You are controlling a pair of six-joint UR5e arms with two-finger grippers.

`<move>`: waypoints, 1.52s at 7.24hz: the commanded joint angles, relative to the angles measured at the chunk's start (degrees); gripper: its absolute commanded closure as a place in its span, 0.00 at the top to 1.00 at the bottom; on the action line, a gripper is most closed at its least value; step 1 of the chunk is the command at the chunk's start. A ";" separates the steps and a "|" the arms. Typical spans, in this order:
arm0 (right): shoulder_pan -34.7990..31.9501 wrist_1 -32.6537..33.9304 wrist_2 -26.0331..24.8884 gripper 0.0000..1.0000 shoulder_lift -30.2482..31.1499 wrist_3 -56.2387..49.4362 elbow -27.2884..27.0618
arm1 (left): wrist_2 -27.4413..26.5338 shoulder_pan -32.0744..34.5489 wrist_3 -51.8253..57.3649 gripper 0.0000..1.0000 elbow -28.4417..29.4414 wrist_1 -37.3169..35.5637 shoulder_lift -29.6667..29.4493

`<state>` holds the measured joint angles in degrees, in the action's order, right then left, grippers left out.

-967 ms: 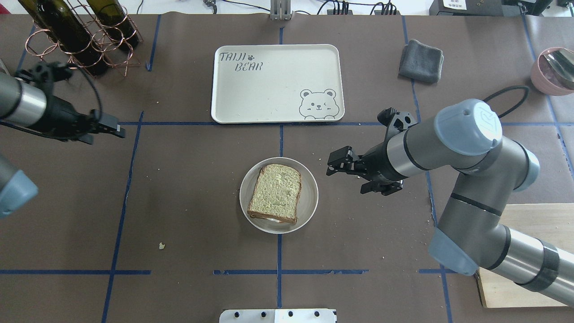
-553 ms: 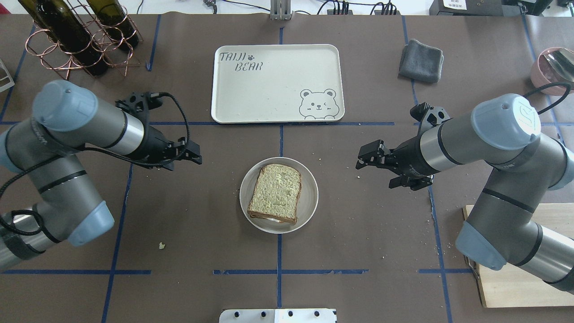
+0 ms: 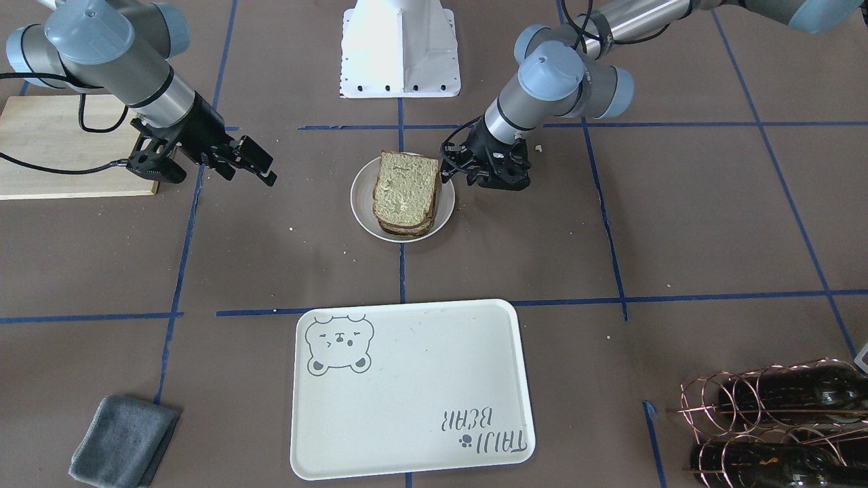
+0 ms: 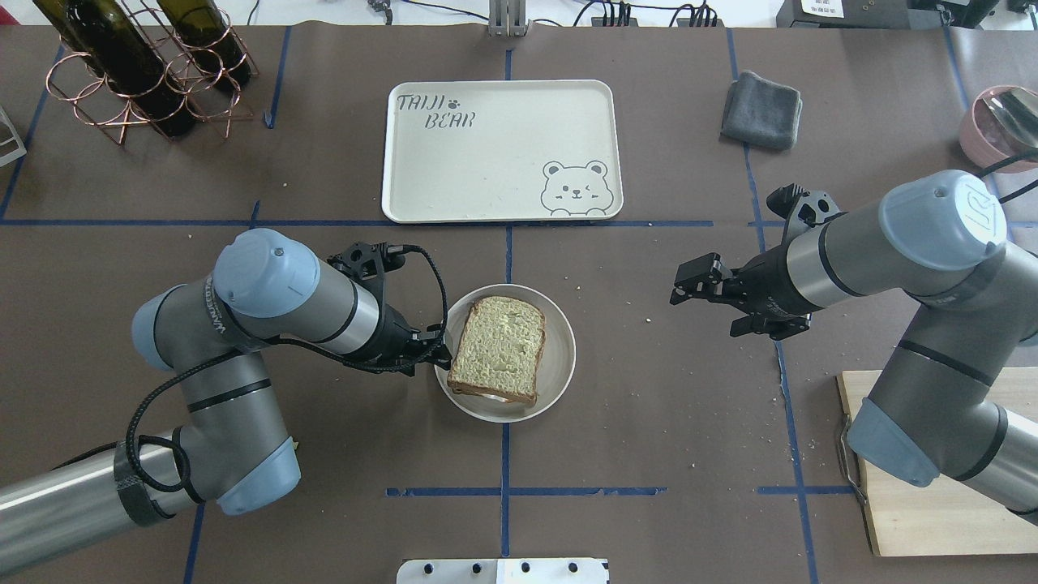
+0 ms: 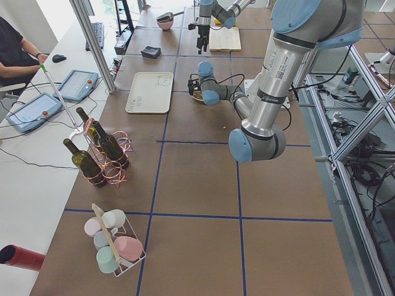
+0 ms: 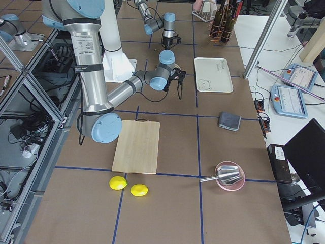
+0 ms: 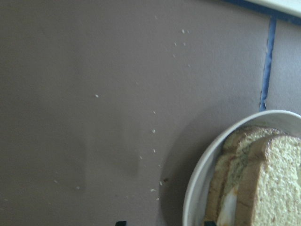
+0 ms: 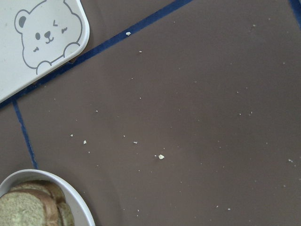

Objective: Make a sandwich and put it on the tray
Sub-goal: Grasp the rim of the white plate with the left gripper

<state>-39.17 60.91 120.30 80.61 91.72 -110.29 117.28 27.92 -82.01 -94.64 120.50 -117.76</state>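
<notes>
Left gripper (image 3: 449, 168), in the front-facing view, sits low at the right rim of the small round white plate (image 3: 359, 203). Its dark fingers bunch together from this angle, so their gap is hard to read. The sandwich (image 3: 405, 193) lies on that plate at mid-frame, two slices stacked with the filling hidden. At the left the right gripper (image 3: 261, 166) hangs well apart from the plate, its two fingers spread and holding nothing. The cream tray (image 3: 407, 400) with the bear face lies at bottom centre, well apart from the plate. A wooden cutting board (image 3: 61, 146) at the left edge is partly covered by the right arm.

Overhead, the left gripper reaches the plate's left rim, its tips mostly masked by wrist and cable. Whether they touch the rim I cannot tell. A thin white sliver shows under the top slice at its lower edge.

In both side views the plate and sandwich are tiny and largely hidden behind the arms.

The left wrist view shows only two dark fingertip ends at the bottom edge, set wide apart. One is over the brown table (image 7: 84, 94), the other beside the sandwich's crust. The plate is cut off at right and bottom.

The right wrist view shows no fingers. The tray's bear corner is at upper left, and the plate and bread are cut off at lower left.
</notes>
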 commanded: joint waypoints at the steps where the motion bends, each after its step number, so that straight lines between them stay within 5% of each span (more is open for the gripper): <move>1: -0.20 -0.09 0.02 1.00 0.60 -0.67 -0.19 | -0.20 -0.58 0.18 0.53 1.64 0.17 -0.71; 4: -0.12 -0.09 0.02 1.00 0.78 -0.67 -0.02 | -1.08 -0.58 0.27 0.38 2.44 1.83 -0.80; 8: 0.06 -0.09 -0.59 1.00 0.87 -0.67 0.07 | -2.31 -0.50 0.18 0.37 4.73 5.44 -1.07; 10: 0.06 -0.09 -0.68 1.00 0.87 -0.67 0.07 | -3.46 -0.50 0.18 0.29 5.78 5.53 -1.86; 11: 0.06 -0.09 -0.68 1.00 0.87 -0.67 0.16 | -3.46 -0.50 0.10 0.16 6.13 6.66 -2.03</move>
<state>-39.12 60.82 119.64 81.47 91.05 -110.19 113.97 27.42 -81.85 -88.98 126.28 -119.53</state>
